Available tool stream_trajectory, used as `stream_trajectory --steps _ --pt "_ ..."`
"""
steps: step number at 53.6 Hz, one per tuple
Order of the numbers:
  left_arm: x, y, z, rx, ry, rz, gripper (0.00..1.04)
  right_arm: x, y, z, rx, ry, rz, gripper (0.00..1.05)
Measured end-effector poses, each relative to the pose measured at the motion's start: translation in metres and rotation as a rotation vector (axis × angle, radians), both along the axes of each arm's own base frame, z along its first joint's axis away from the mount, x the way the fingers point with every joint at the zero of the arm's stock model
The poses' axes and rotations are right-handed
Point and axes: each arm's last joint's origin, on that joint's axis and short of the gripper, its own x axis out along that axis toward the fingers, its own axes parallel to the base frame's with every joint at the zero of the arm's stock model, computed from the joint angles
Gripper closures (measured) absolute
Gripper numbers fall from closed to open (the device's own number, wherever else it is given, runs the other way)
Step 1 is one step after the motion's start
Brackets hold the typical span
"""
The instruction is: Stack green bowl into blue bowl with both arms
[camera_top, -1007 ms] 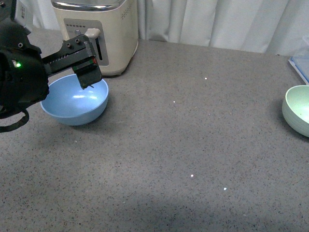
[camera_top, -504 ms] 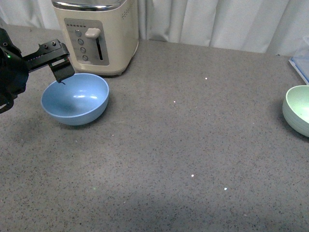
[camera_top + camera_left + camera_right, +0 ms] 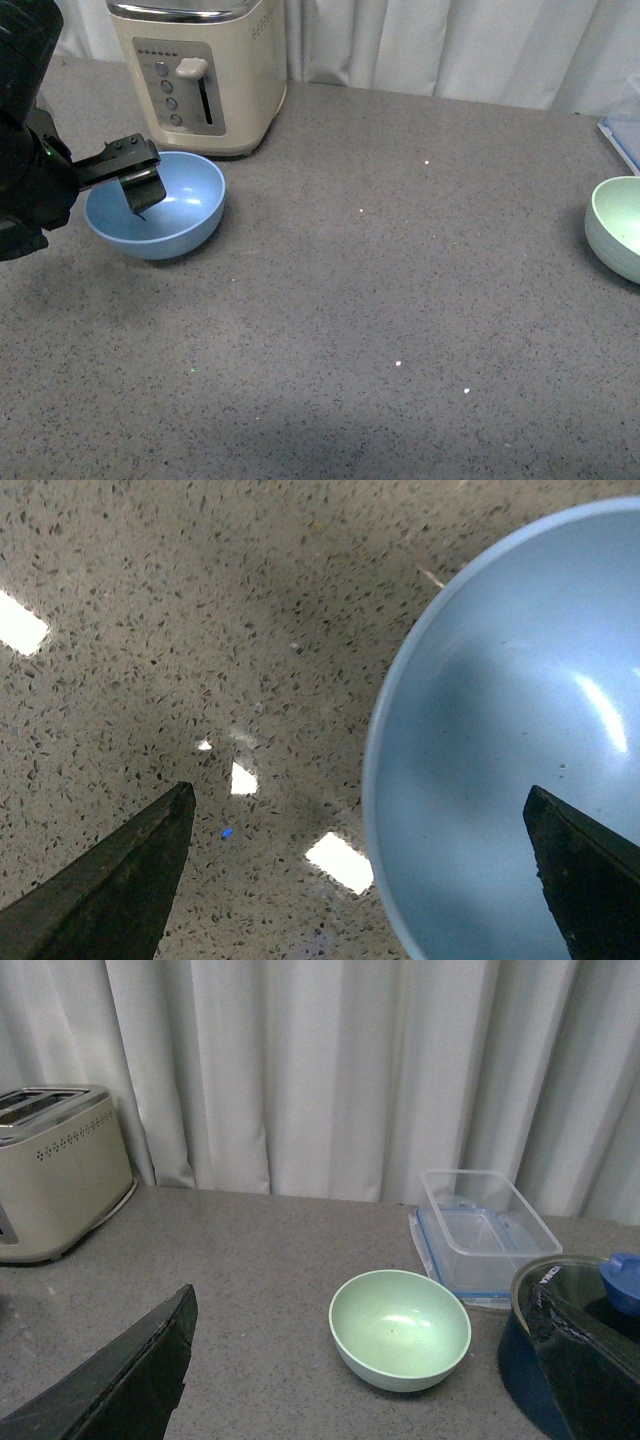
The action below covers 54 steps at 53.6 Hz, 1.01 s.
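Left gripper (image 3: 357,793), jaws apart, straddles blue bowl (image 3: 175,205) rim at nine o'clock. Close shallow and you'll likely flip it toward toaster (image 3: 200,70) at twelve. Right gripper (image 3: 360,1298) spread wide too.

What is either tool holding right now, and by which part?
Nothing. The left tool is open, straddling the rim of the blue bowl without pinching it; the right tool is open, apart from the green bowl.

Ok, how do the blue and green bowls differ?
The blue bowl sits by the toaster at left, the green bowl far right. The left gripper has open jaws astride the blue bowl's rim; nothing touches the green bowl. Both are upright, empty and similar in shape.
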Motion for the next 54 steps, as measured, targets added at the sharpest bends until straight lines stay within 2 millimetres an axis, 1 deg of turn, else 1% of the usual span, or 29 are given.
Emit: stream_trajectory --steps 9,18,19,25,27,34,41,54 --pt "0.0 0.002 -0.0059 0.003 0.039 0.009 0.06 0.0 0.0 0.0 0.0 0.0 0.0 0.09" --pt "0.0013 0.0022 -0.0061 0.003 0.04 0.01 0.06 0.0 0.0 0.0 0.0 0.0 0.0 0.09" --pt "0.0014 0.0022 -0.0059 0.003 0.041 0.01 0.08 0.0 0.0 0.0 0.0 0.0 0.0 0.09" --pt "0.0016 0.0021 -0.0056 0.001 0.044 0.01 0.26 0.0 0.0 0.0 0.0 0.0 0.0 0.09" --pt "0.0016 0.002 -0.0057 -0.001 0.046 0.008 0.29 0.0 0.0 0.0 0.0 0.0 0.0 0.09" --pt "0.001 0.0016 -0.0059 -0.012 0.056 0.006 0.49 0.0 0.0 0.0 0.0 0.0 0.0 0.09" --pt "0.0009 0.0015 -0.0058 -0.021 0.062 0.014 0.65 0.0 0.0 0.0 0.0 0.0 0.0 0.09" --pt "0.0015 0.0017 -0.0047 -0.034 0.071 0.03 1.0 0.0 0.0 0.0 0.0 0.0 0.0 0.09"
